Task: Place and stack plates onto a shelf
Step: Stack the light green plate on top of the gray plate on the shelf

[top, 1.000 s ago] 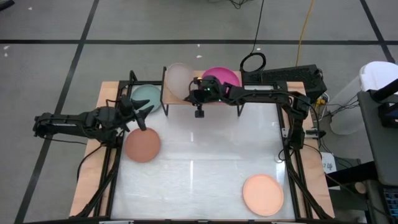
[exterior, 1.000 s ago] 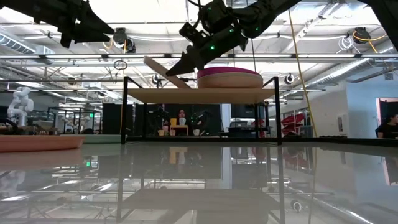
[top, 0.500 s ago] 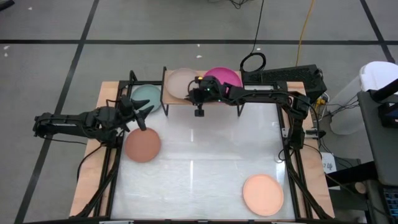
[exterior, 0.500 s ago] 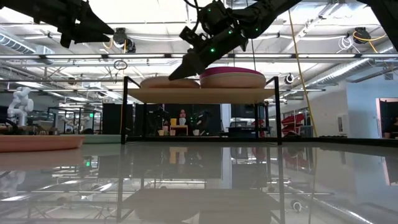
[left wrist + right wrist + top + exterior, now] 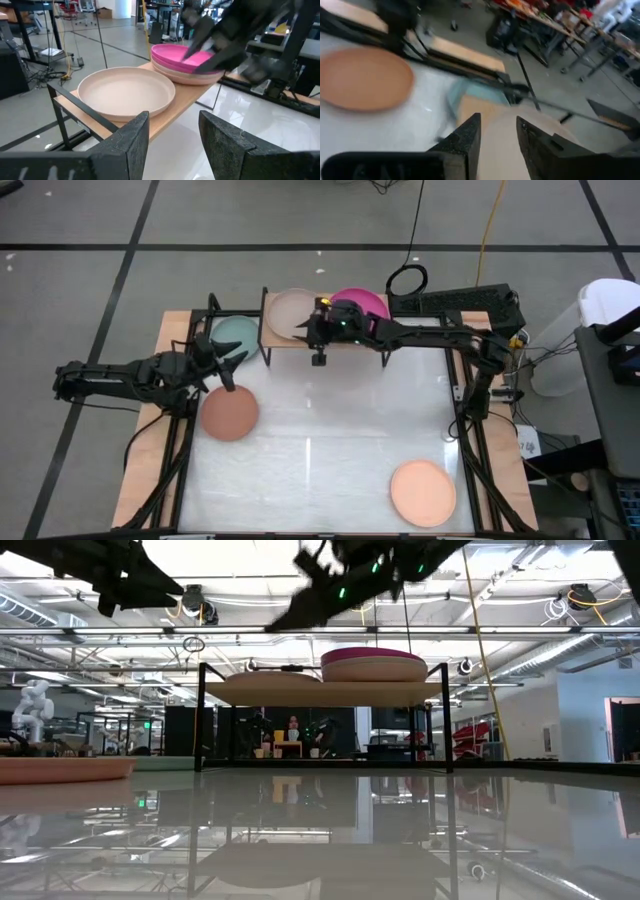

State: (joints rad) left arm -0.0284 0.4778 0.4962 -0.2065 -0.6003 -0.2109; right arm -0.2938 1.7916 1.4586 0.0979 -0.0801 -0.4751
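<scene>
A beige plate (image 5: 288, 310) (image 5: 125, 92) lies flat on the left half of the wood-topped shelf (image 5: 325, 692). Beside it, on the right half, is a stack with a magenta plate (image 5: 362, 302) on top. My right gripper (image 5: 310, 326) (image 5: 497, 140) hangs open above the beige plate's near-right rim, clear of it in the low view. My left gripper (image 5: 232, 370) (image 5: 172, 140) waits open over the table's left side, between a teal plate (image 5: 237, 335) and a terracotta plate (image 5: 229, 413).
A peach plate (image 5: 422, 492) lies near the table's front right corner. The teal plate sits on the table just left of the shelf's black legs (image 5: 200, 720). The white table top (image 5: 330, 430) stretches between the plates.
My right gripper has let go of the beige plate and risen above the shelf. The plate, held tilted over the shelf's left half a second ago, has come down and now lies flat on it beside the stack.
</scene>
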